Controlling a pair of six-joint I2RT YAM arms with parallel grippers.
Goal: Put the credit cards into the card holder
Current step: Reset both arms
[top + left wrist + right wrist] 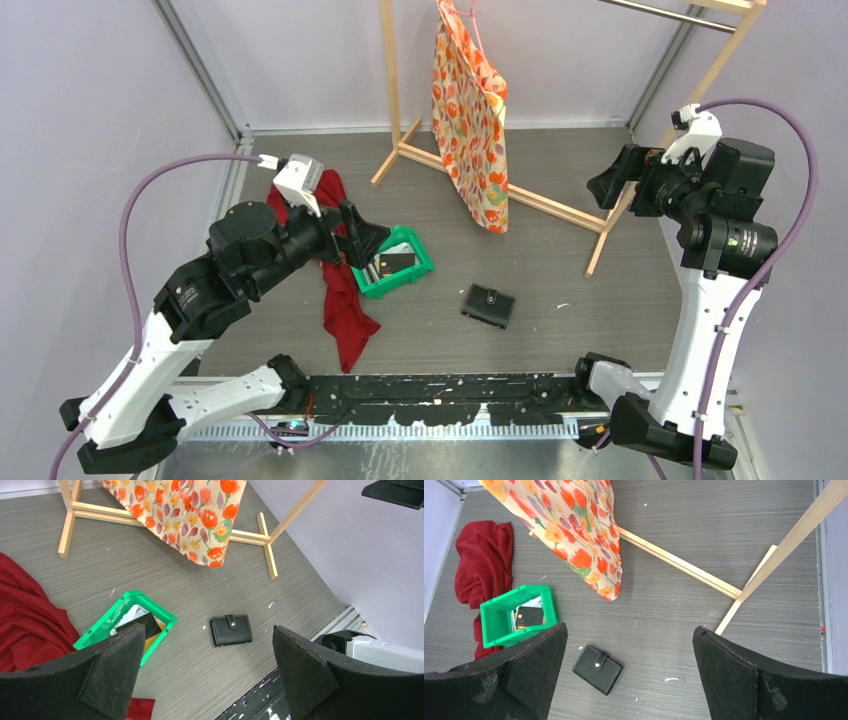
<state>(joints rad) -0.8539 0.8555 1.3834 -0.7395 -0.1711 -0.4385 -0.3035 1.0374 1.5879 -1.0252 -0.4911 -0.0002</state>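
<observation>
Two arms here, both grippers spread wide and holding nothing. The left gripper (362, 236) hovers by the one green tray (400, 284). The credit cards (529, 616) sit in that tray, and I count three: dark on top, whitish, orange-yellow. The single card holder (489, 305) lies snapped shut on the table (580, 320), apart from the tray. The right gripper (612, 178) is up near the wooden rack (560, 208) with one flowered cloth (470, 110). One red cloth (342, 305) lies beside the tray.
</observation>
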